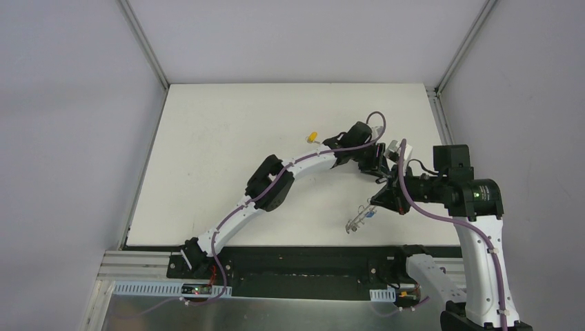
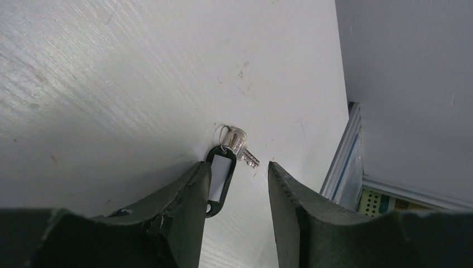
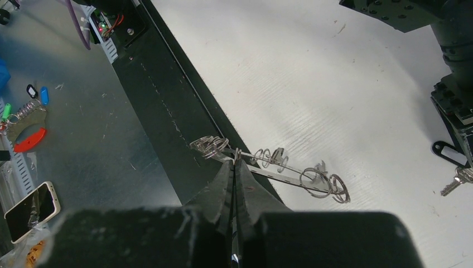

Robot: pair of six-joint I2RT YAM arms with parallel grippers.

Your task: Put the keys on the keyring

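Note:
My right gripper is shut on the rim of the keyring, a flat grey ring seen edge-on with wire loops along it, held above the table's near edge. From the top view the keyring has a blue key at it. A black key with a white label and silver blade lies on the table. My left gripper is open just over it, the left finger touching the tag's side. A yellow key lies farther back.
The black base rail and metal bench lie below the held ring. On the bench are a phone and another ring with coloured tags. The left arm's wrist is close on the right. The aluminium frame borders the table.

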